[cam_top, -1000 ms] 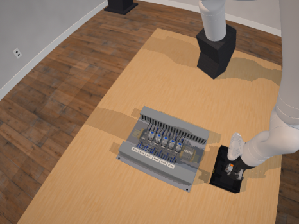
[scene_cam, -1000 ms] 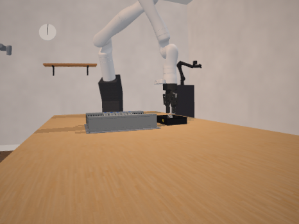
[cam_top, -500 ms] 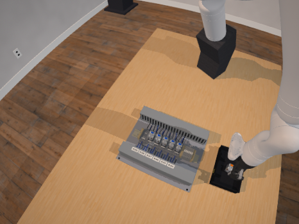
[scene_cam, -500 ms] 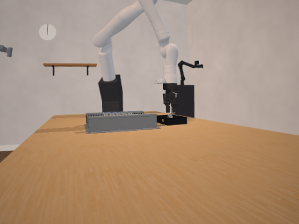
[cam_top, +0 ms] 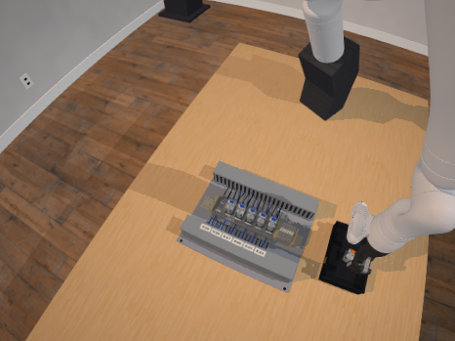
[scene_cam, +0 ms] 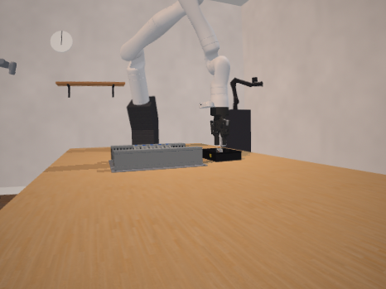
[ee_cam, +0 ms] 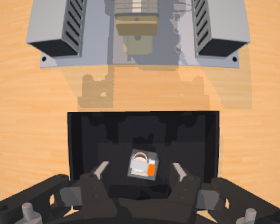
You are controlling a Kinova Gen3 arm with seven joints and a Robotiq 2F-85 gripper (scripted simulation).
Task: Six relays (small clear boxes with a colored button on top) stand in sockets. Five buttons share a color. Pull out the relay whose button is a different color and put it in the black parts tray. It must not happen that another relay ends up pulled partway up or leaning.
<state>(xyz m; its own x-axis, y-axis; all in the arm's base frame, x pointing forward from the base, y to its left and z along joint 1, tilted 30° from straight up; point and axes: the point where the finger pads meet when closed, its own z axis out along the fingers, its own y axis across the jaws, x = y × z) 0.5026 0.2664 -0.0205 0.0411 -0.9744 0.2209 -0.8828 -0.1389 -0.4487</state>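
Note:
The relay with the orange button [cam_top: 350, 256] [ee_cam: 143, 165] lies in the black parts tray [cam_top: 336, 275] [scene_cam: 232, 156] [ee_cam: 75, 131], turned slightly in the wrist view. My gripper [scene_cam: 220, 144] [ee_cam: 140, 172] is open over the tray. Its fingertips stand on either side of the relay, with a gap on each side in the wrist view. Several relays with blue buttons [cam_top: 251, 214] stand in a row in the grey panel; the socket at the left end of the row [cam_top: 220, 207] shows no relay.
The grey panel [cam_top: 243, 265] [scene_cam: 157, 159] has raised slotted ducts [cam_top: 266, 186] [ee_cam: 56, 25] along both long sides. It lies beside the tray, with a narrow strip of wooden table [ee_cam: 40, 95] between them. The robot's black base [cam_top: 329, 85] [scene_cam: 144, 122] stands at the far end of the table.

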